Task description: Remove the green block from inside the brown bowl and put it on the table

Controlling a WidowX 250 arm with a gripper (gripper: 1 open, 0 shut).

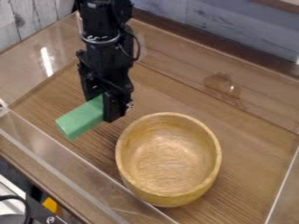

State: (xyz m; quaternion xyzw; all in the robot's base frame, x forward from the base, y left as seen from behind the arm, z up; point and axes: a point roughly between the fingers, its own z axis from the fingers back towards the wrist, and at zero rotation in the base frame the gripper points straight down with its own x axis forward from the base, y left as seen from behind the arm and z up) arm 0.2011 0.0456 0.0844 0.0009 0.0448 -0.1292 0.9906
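Note:
The green block (80, 118) hangs tilted just left of the brown bowl (170, 157), its lower end close to the table (222, 96); I cannot tell whether it touches the wood. My black gripper (105, 108) points straight down and is shut on the block's upper right end. The bowl holds nothing and sits to the right of and below the gripper. Part of the block's upper end is hidden behind the fingers (115, 107).
Clear acrylic walls (70, 171) edge the table on the front and left sides. A small clear bracket (14, 22) stands at the back left corner. Bare wood lies behind and right of the bowl.

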